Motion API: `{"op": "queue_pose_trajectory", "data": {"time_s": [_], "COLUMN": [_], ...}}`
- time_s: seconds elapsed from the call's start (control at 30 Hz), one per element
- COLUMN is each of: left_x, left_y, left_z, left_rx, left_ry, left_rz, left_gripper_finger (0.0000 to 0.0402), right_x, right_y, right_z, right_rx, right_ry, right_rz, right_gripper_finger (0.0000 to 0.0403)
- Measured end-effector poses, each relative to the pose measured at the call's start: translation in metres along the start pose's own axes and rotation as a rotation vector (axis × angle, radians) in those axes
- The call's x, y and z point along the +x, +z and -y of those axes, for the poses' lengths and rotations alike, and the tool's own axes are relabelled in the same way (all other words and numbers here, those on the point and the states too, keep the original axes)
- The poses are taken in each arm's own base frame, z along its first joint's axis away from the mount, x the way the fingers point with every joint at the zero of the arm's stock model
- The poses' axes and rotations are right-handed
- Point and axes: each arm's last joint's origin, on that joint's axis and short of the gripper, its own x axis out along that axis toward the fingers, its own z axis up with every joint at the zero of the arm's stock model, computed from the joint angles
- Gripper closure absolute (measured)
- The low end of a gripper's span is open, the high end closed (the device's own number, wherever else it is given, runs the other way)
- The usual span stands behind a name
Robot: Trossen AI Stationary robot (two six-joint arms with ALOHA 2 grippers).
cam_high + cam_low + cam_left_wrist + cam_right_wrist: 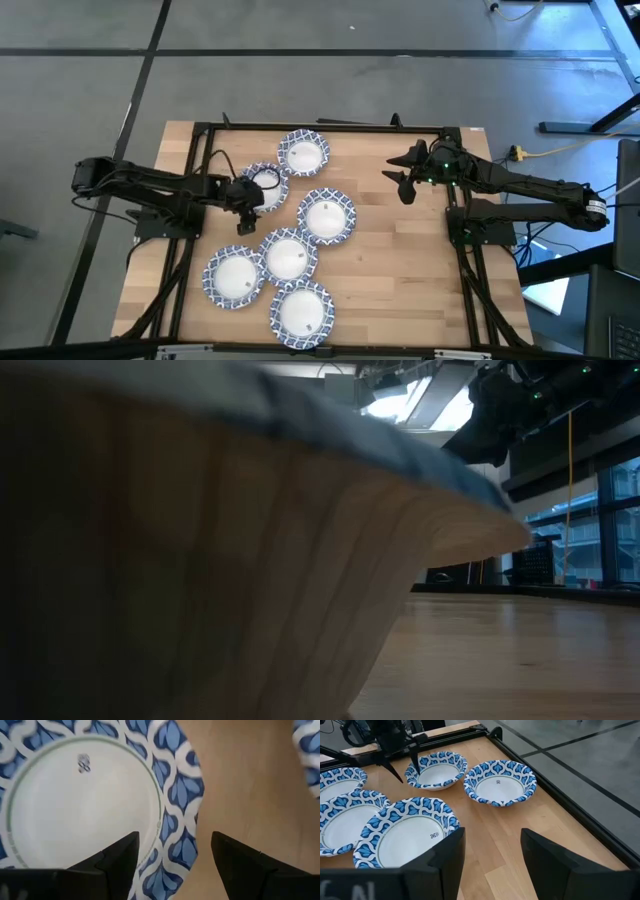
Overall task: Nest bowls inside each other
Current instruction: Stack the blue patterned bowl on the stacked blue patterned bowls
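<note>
Fig.: my left gripper point(248, 196) over a far-left bowl point(266, 185).
Fingers spread wide astride its rim, nothing held; right gripper point(402, 183) open, well apart.

Overhead camera straight down on my wooden table point(400, 260), low camera pressed against a blue-rimmed white bowl point(200, 560), my wrist cameras sharing those bowls

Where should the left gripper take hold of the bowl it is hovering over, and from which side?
Probably the patterned rim. The left gripper is open above that bowl, one finger over the white inside, the other outside the rim. The rim flares outward and the bowl sits upright, so coming straight down to pinch the wall looks best.
</note>
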Motion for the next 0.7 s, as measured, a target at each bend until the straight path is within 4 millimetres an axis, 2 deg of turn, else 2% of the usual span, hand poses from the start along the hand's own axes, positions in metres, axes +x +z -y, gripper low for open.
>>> {"op": "queue_pose_trajectory", "data": {"time_s": [0.2, 0.7], "left_x": [0.0084, 0.0106], "left_y": [-0.0010, -0.0013], "left_z": [0.0007, 0.0000], "left_rx": [0.003, -0.013], "left_ry": [0.004, 0.030], "left_rz": [-0.043, -0.052], "left_gripper_finger": [0.0181, 0.0298], "right_x": [0.0000, 0.0000], "right_y": [0.0000, 0.0000], "right_z": [0.0000, 0.0000], "right_rx": [0.001, 0.000], "right_ry": [0.000, 0.000], "right_rz": [0.000, 0.000], "right_gripper_finger": [0.0210, 0.0210]}}
